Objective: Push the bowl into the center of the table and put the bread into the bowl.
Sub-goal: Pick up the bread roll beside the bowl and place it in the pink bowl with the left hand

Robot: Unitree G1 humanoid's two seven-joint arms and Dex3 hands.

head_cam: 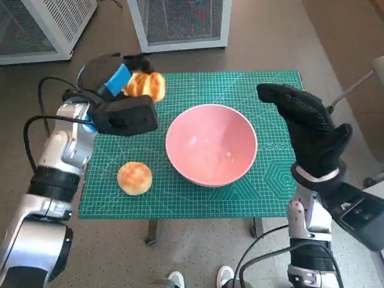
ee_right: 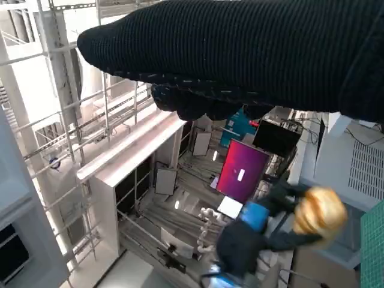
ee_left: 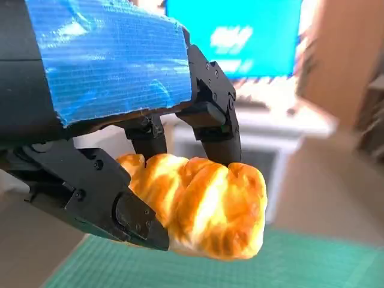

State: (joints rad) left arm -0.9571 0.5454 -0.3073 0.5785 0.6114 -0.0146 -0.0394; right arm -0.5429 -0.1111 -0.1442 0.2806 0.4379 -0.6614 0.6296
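A pink bowl (head_cam: 211, 144) stands near the middle of the green mat (head_cam: 276, 180). My left hand (head_cam: 118, 81) is raised over the mat's far left corner and grips a golden twisted bread (head_cam: 146, 86); the left wrist view shows this bread (ee_left: 204, 204) pinched between the black fingers (ee_left: 213, 120). In the right wrist view the same bread (ee_right: 318, 211) appears small beyond the glove. A round bun (head_cam: 134, 177) lies on the mat, left of the bowl. My right hand (head_cam: 306, 126) hovers just right of the bowl, fingers spread, holding nothing.
Two white mesh cabinets (head_cam: 180, 21) stand on the floor beyond the table. A person's shoes (head_cam: 198, 279) show at the table's near edge. A metal stand (head_cam: 351, 90) is at the right.
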